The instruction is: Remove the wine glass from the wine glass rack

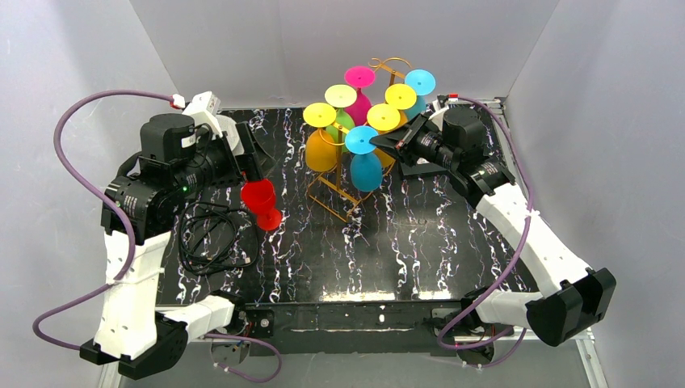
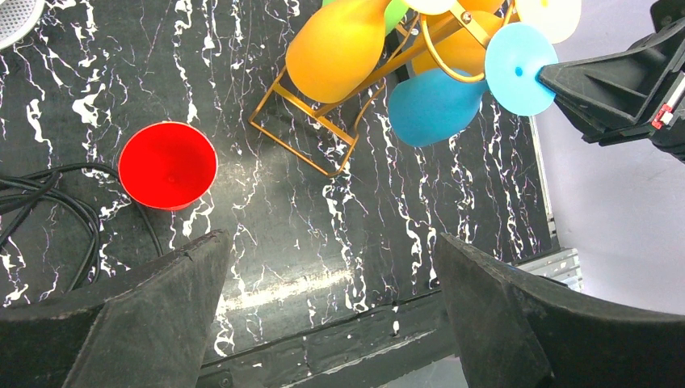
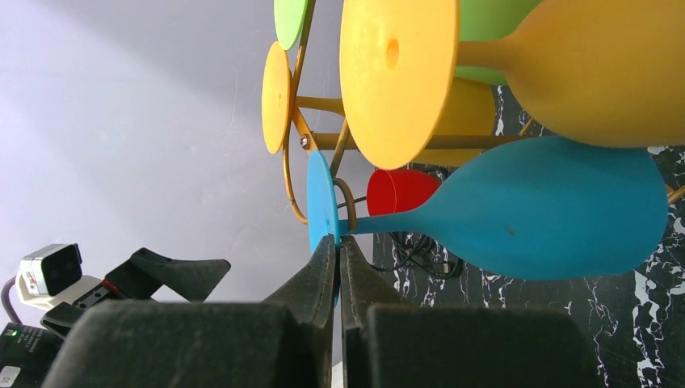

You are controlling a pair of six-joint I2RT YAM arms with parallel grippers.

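My right gripper (image 3: pixel 338 257) is pinched tight on the foot disc of the blue wine glass (image 3: pixel 549 210). That glass hangs bowl-down on the wine glass rack (image 2: pixel 373 74) at the table's (image 2: pixel 452 194) rear, among yellow, orange, green and pink glasses. My left gripper (image 2: pixel 331 241) gapes wide above the table, with a red glass (image 2: pixel 167 164) upright nearby.

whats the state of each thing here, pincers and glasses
left pincer: open, holding nothing
right pincer: shut on foot of blue wine glass
blue wine glass: hanging upside down on the wine glass rack
red wine glass: upright on the table
orange wine glass: hanging on the rack
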